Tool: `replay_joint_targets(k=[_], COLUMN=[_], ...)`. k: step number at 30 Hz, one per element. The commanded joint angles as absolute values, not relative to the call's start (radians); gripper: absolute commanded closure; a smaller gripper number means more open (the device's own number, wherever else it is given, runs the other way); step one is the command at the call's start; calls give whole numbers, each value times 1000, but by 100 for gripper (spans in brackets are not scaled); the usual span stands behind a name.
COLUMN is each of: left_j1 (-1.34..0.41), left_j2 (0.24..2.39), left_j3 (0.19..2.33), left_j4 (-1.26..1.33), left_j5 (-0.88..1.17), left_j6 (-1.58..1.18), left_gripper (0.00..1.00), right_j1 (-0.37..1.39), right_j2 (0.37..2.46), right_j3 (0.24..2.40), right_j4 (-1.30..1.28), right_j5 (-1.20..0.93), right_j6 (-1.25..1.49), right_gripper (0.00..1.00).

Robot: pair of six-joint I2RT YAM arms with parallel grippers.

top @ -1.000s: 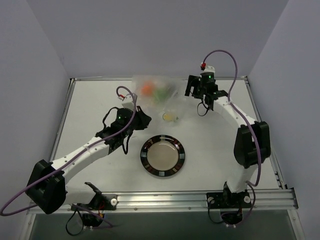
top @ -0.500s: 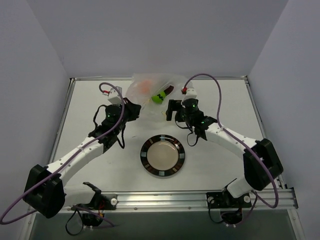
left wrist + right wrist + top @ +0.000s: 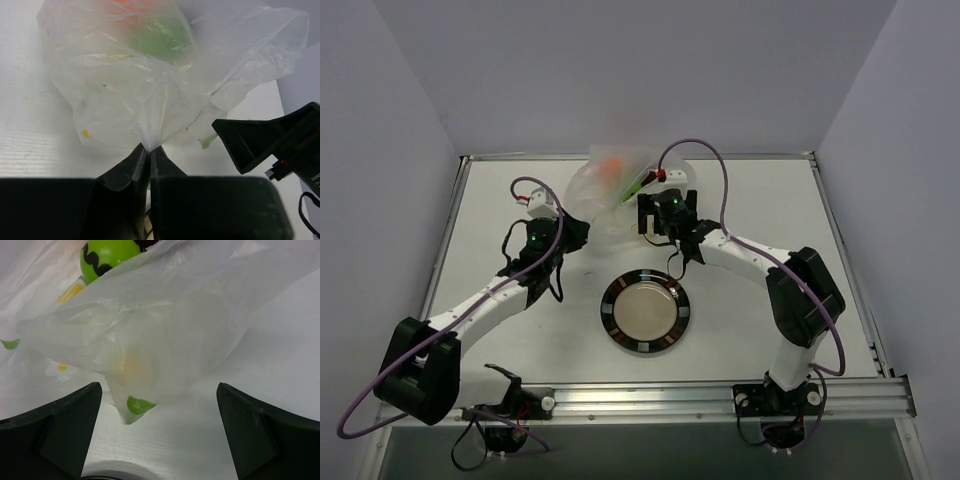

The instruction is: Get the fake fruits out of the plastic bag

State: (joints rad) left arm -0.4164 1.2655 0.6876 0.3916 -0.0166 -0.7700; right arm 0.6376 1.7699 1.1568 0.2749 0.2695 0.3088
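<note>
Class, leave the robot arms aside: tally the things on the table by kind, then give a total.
plastic bag: 1
plate: 1
fake fruits plainly showing inside the bag: 2 (orange fake fruit, green fake fruit)
Total: 4

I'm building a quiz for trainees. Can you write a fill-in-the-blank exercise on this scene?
1. The left gripper is ___ on the bag.
2. The right gripper faces the bag with its jaws ___.
3. The fruit clearest in the right wrist view is ___.
Missing words: shut; open; green.
</note>
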Motion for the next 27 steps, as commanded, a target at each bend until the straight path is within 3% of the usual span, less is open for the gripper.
replay_joint_targets(k=[1,8,10,12,13,14,16,21,27], left_j1=[-400,-385,-387,-388,-387,-388,-390,-411,-469], left_j2=[1285,1321,1301,1255,1237,1197,1157,1052,1062], left_j3=[701,709,704,700,699,698,699,713,672], left_j4=[492,575,572,549,540,526,483,410,435], left_j5=[-17,81,98,98,95,89,77,57,18], left_j6=[-791,-863,-873,-877,-879,-877,-867,-850,-870], left_gripper=[98,98,98,98,98,98,98,98,98], right_j1=[655,657,655,640,632,626,626,627,395], right_j2=[1782,1923,1956,1970,1967,1959,1893,1578,1378], right_j3=[1232,1385,1426,1439,1442,1436,1372,1140,869], right_j4=[233,204,207,228,232,232,254,313,319], right_j5=[373,155,158,166,163,166,187,198,55], right_j6=[242,207,206,212,230,239,244,244,391], right_gripper=[5,5,12,30,64,80,100,100,100])
